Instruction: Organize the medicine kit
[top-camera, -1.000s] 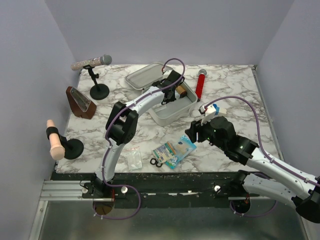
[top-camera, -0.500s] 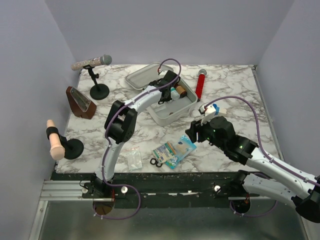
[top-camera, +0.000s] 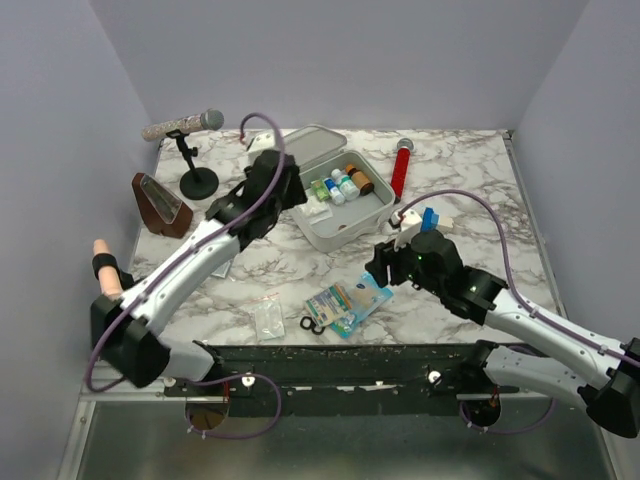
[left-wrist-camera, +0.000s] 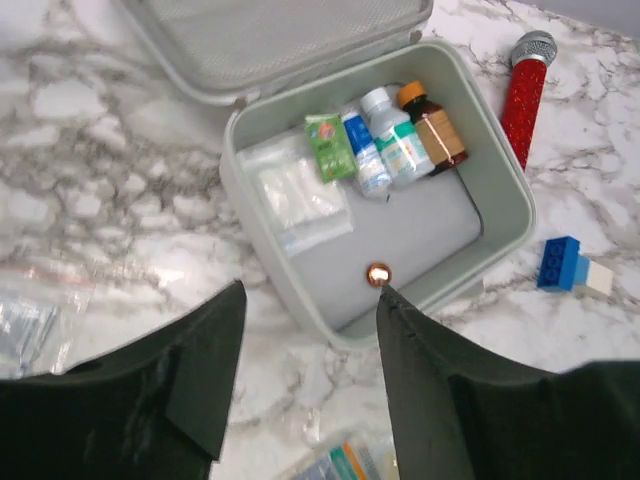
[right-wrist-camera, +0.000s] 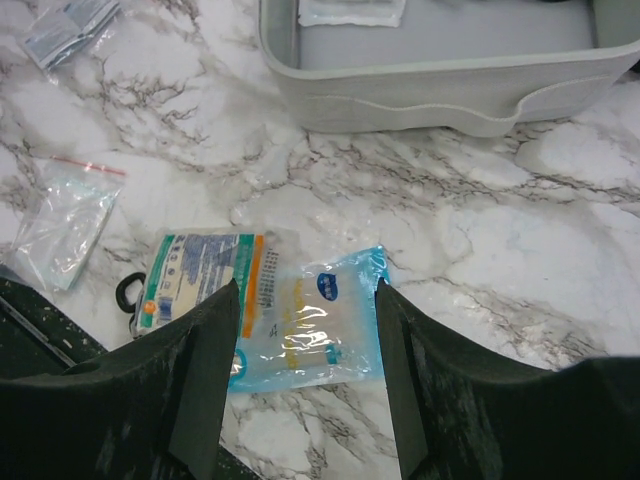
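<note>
the medicine kit (top-camera: 338, 240) stands open toward the far middle of the bench (top-camera: 470, 170), its lid (top-camera: 295, 150) laid back at the far left. inside, a row of small bottles (left-wrist-camera: 400, 140) and a green sachet (left-wrist-camera: 328, 145) line the far wall, a clear pouch (left-wrist-camera: 295, 200) lies at the left, and the near half of the floor is bare but for a small copper disc (left-wrist-camera: 378, 274).

the left hand (left-wrist-camera: 310, 295) hangs just beside the kit's left side, fingers spread with nothing between them. the right hand (right-wrist-camera: 307, 290) hovers over the loose supplies on the near side of the kit, also spread and empty, its fingers bracketing a blue packet (right-wrist-camera: 310, 320) that overlaps a printed packet (right-wrist-camera: 200, 275). a clear zip bag (right-wrist-camera: 65, 225) lies off to the left.

the step in hand looks like fetching the next loose item, and the blue packet seems the target. the next move calls for a straight descent and a pinch on a thin, glossy film lying flat on marble. catching a raised edge would likely work better than pressing down on the middle. since the two packets overlap, both may come up together, or the lower one may drag. after that, a short carry to the kit's bare near floor.
</note>
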